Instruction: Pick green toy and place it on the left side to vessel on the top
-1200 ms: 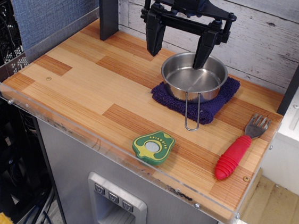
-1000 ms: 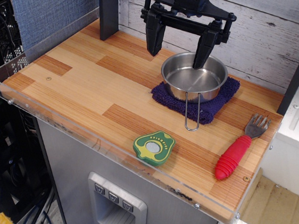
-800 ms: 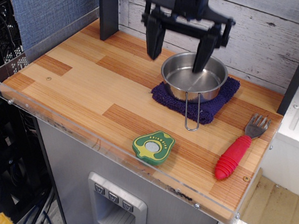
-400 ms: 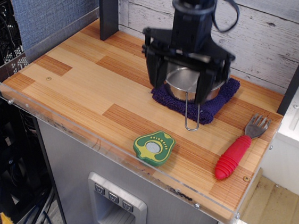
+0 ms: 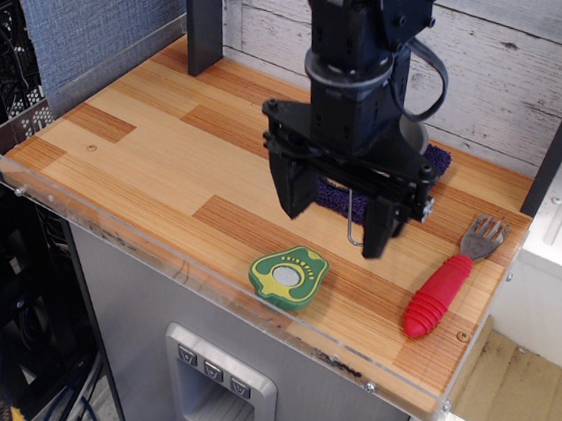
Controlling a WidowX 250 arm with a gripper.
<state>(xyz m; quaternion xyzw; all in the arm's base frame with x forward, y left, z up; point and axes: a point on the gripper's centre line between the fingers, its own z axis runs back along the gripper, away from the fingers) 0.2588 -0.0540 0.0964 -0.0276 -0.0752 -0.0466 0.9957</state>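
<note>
1. Gripper (image 5: 334, 223) is spread wide with nothing in it, its two black fingers pointing down over the wooden table (image 5: 146, 156).
2. Left finger (image 5: 293, 190) ends just above and behind the toy; the other one sits in front of the vessel's wire handle (image 5: 351, 236).
3. Green toy (image 5: 287, 276) lies flat near the front edge, pale centre facing up, clear of the fingers.
4. Vessel (image 5: 416, 142) is mostly hidden behind the arm, only a sliver of shiny rim shows at the back.
5. Purple cloth (image 5: 341, 199) under it peeks out between the fingers and at the right of the arm.
6. Red-handled fork (image 5: 446, 283) lies off to the right, well apart from the toy, tines pointing toward the back wall.
</note>
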